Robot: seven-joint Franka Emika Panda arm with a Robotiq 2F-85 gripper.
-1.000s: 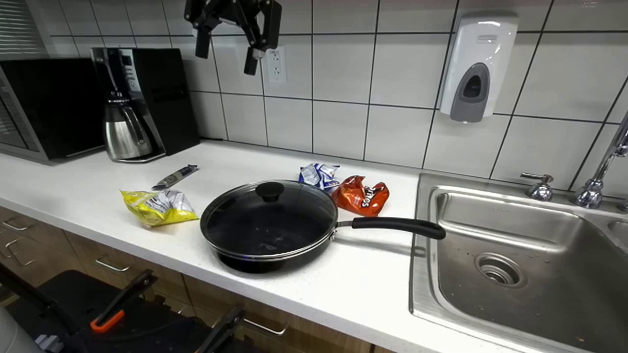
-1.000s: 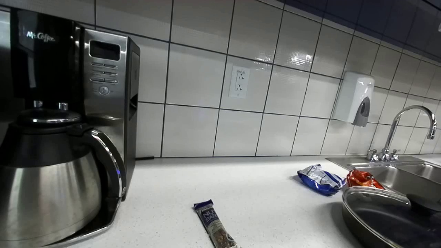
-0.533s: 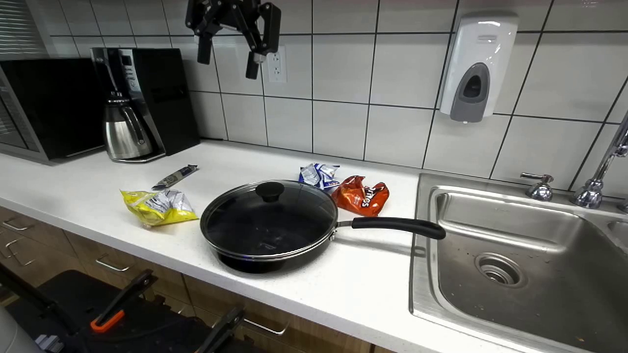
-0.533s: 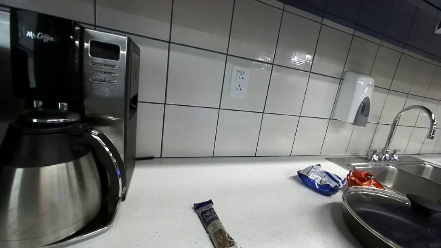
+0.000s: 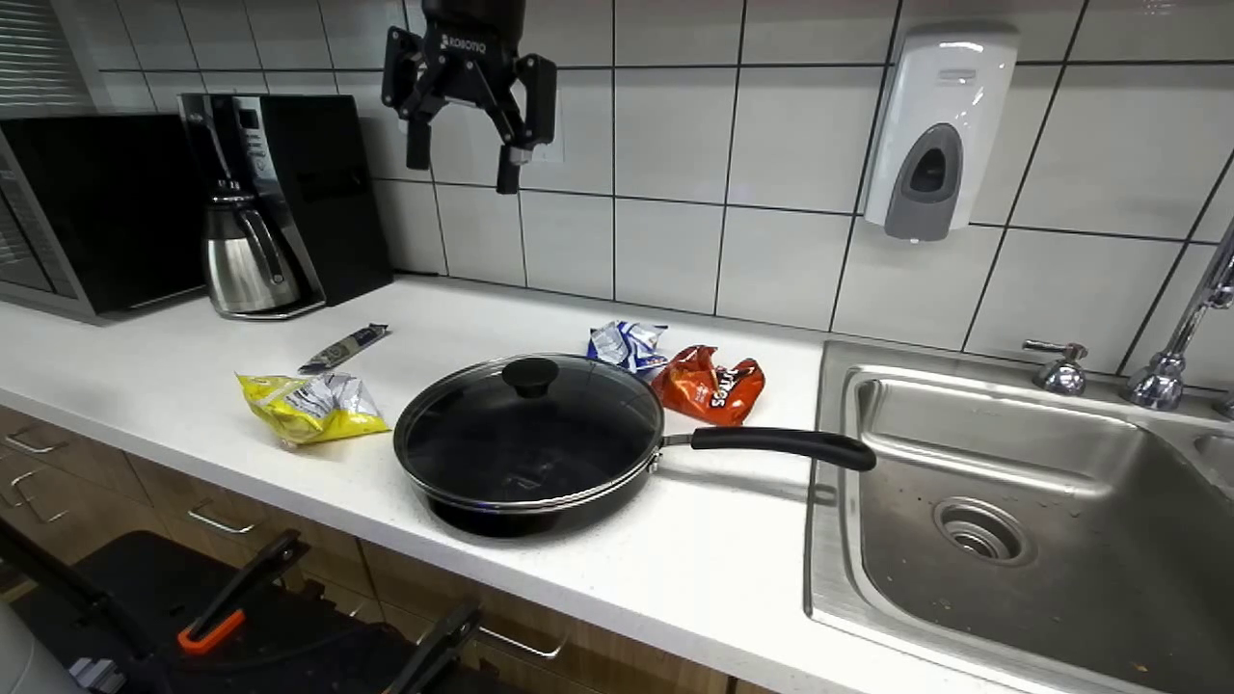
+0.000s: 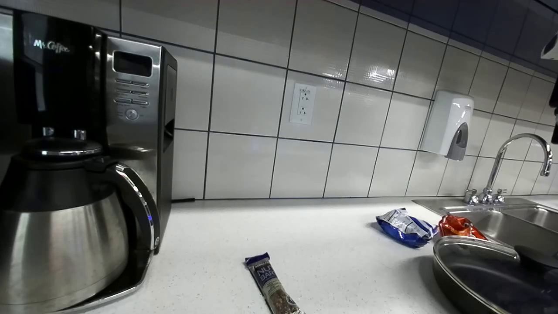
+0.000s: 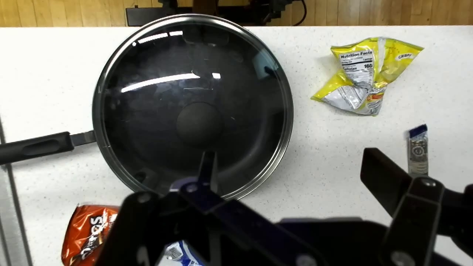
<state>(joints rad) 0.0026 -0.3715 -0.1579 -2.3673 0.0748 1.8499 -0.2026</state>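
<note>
With the end effector (image 5: 463, 172) spread apart and empty, the metal-rimmed clear glass lid (image 5: 521, 448) could be knocked askew were its round black knob (image 5: 530, 376) struck off-centre from above.

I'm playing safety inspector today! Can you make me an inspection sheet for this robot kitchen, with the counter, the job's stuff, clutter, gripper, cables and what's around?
Surface: white speckled counter
Job's things: lidded pan on the counter, its handle reaching over the rim of the sink
Clutter: yellow bag, red bag, blue bag and nut bar, all on the counter
Grippers: one gripper, open, in the air above the counter, holding nothing
Cables: thin black cord beyond the counter's edge
Surroundings: coffee maker, soap dispenser, tiled wall
</note>
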